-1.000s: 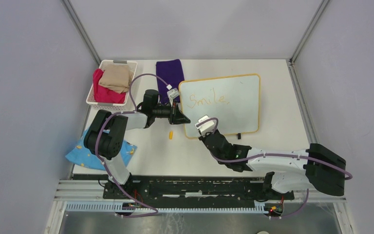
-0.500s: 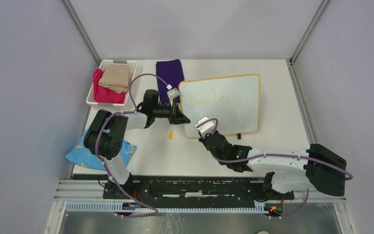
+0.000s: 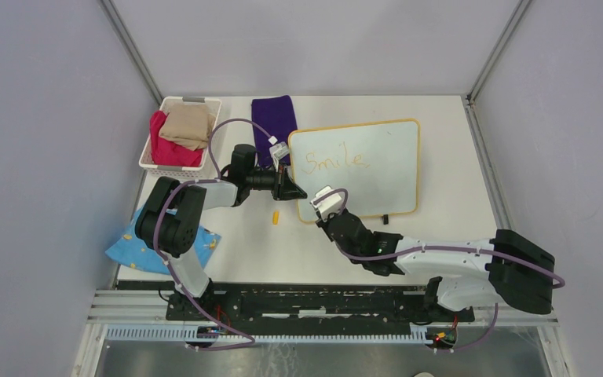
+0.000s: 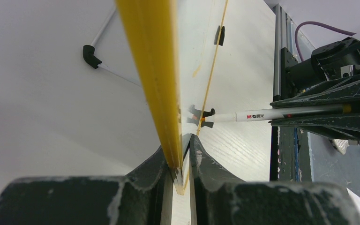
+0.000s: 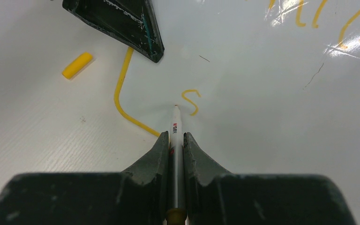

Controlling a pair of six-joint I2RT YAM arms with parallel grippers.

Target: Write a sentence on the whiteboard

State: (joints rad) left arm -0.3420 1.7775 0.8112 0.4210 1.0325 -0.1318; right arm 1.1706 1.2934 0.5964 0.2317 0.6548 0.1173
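The whiteboard stands propped at a tilt with its yellow frame pinched at the left edge by my left gripper, which is shut on it. "Smile," is written in orange on the upper left of the board. A small orange "S" sits below it near the lower left corner. My right gripper is shut on a white marker. The marker's tip hovers a little off the board surface just left of the "S".
A yellow marker cap lies on the table left of the board. A white basket of clothes stands at the back left, with a purple cloth beside it. A blue cloth lies near the left arm's base.
My right gripper has shifted slightly left with the marker over the board's lower left corner. The left arm and the board have stayed put.
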